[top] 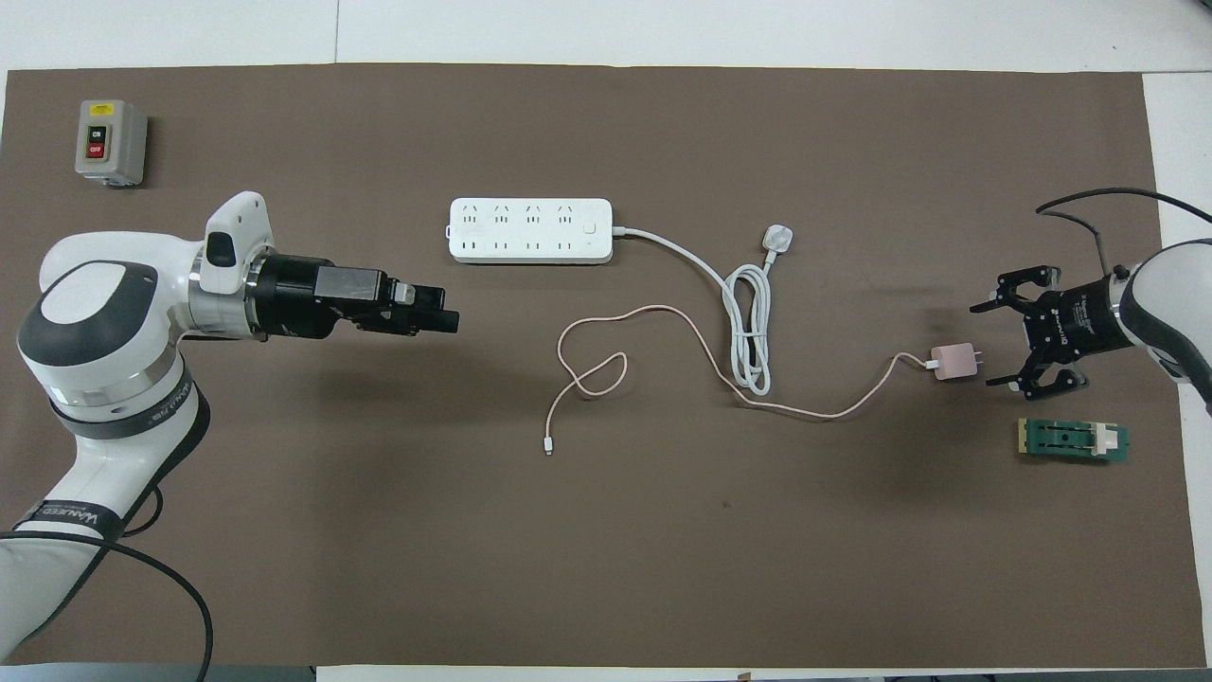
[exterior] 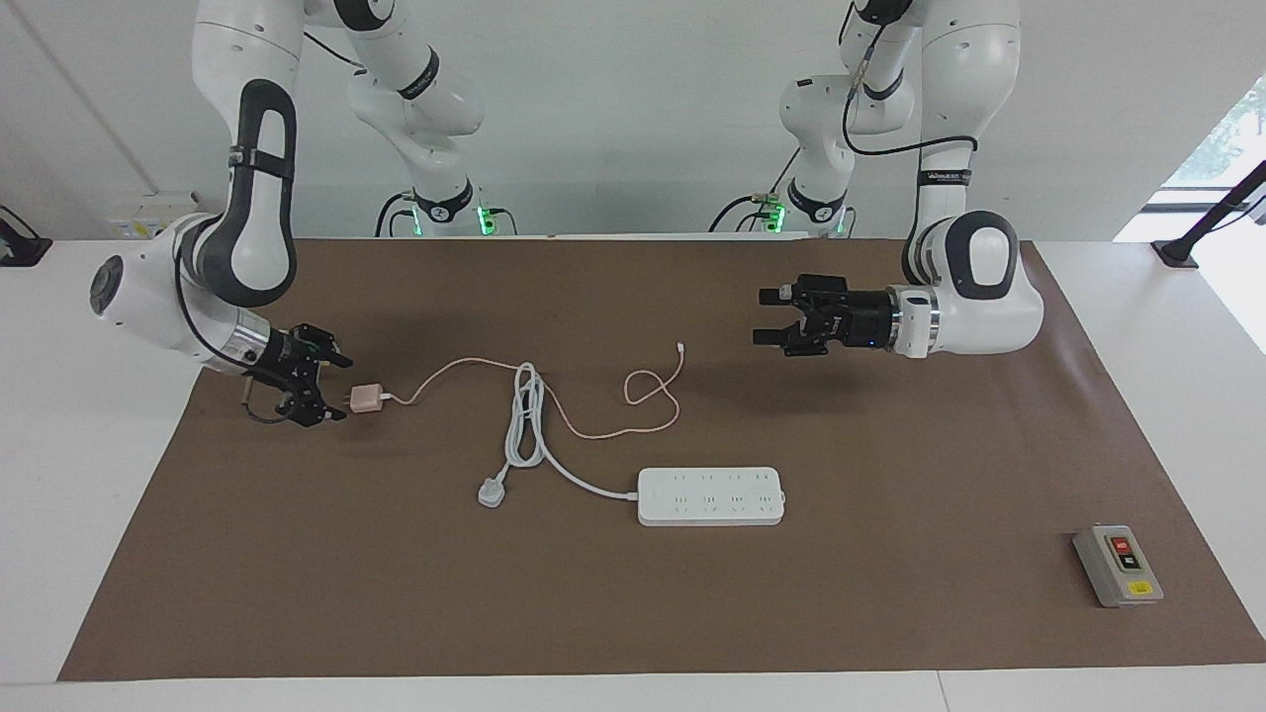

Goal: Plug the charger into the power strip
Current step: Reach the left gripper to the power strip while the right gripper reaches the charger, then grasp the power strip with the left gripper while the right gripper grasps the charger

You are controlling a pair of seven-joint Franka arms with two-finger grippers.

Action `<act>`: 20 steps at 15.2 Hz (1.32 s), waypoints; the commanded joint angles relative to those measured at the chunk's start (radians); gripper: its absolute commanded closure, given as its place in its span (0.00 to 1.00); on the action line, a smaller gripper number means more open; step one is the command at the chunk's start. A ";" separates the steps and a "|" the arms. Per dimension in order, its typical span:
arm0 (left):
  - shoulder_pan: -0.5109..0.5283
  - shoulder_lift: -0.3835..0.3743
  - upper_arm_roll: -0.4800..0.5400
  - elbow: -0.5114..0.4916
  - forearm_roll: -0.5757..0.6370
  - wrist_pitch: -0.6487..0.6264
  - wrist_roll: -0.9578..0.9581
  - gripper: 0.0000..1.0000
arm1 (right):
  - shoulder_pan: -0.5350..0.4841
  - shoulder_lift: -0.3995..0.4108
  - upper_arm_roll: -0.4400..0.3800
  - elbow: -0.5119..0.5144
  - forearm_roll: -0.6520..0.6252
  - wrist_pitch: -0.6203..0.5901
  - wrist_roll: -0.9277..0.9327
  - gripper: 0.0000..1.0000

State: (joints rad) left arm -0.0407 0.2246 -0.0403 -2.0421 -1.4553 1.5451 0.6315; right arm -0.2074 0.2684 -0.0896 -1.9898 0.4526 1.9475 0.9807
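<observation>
The pale pink charger (exterior: 367, 398) (top: 954, 361) lies on the brown mat toward the right arm's end, prongs pointing at my right gripper (exterior: 339, 389) (top: 989, 344). That gripper is low and open, its fingertips just short of the prongs, nothing between them. The charger's thin pink cable (exterior: 593, 432) (top: 663, 313) loops across the mat's middle. The white power strip (exterior: 710, 495) (top: 530, 230) lies flat, sockets up, farther from the robots than the cable. My left gripper (exterior: 764, 316) (top: 453, 320) hovers open and empty over bare mat, pointing toward the cable's loop.
The strip's thick white cord ends in a white three-pin plug (exterior: 492, 491) (top: 777, 237) beside the strip. A grey button box (exterior: 1118, 565) (top: 110, 142) sits at the left arm's end. A small green block (top: 1073, 440) lies near the right gripper, nearer the robots than the charger.
</observation>
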 commanded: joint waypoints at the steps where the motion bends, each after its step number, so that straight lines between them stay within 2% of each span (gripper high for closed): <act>1: 0.012 -0.070 -0.001 -0.139 -0.052 -0.013 0.091 0.00 | -0.003 -0.005 0.007 -0.039 0.026 0.056 -0.059 0.00; 3: 0.012 -0.073 -0.001 -0.193 -0.080 -0.014 0.164 0.00 | -0.004 -0.008 0.007 -0.076 0.026 0.108 -0.097 0.00; 5: -0.008 -0.074 -0.001 -0.239 -0.169 -0.002 0.210 0.00 | -0.006 -0.003 0.007 -0.087 0.028 0.116 -0.114 0.00; 8: -0.051 -0.076 -0.001 -0.234 -0.229 0.097 0.212 0.00 | 0.002 -0.003 0.008 -0.099 0.028 0.126 -0.114 0.00; 11: -0.102 -0.064 -0.001 -0.225 -0.304 0.139 0.214 0.00 | 0.005 -0.006 0.008 -0.110 0.028 0.129 -0.119 0.00; 14: -0.140 -0.068 -0.001 -0.210 -0.306 0.217 0.214 0.00 | 0.005 -0.012 0.008 -0.147 0.028 0.171 -0.152 0.01; 16: -0.159 -0.071 -0.003 -0.190 -0.307 0.272 0.212 0.00 | 0.005 -0.012 0.008 -0.147 0.028 0.171 -0.161 0.05; 19: -0.172 -0.056 -0.003 -0.156 -0.329 0.279 0.211 0.00 | 0.005 -0.012 0.008 -0.146 0.028 0.171 -0.166 0.50; 20: -0.189 -0.050 -0.001 -0.150 -0.338 0.283 0.212 0.00 | 0.005 -0.012 0.008 -0.143 0.028 0.168 -0.163 0.60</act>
State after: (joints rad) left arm -0.1949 0.1733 -0.0520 -2.2060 -1.7582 1.7973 0.8352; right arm -0.2019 0.2726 -0.0837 -2.1132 0.4549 2.1004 0.8460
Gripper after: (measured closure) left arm 0.000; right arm 0.203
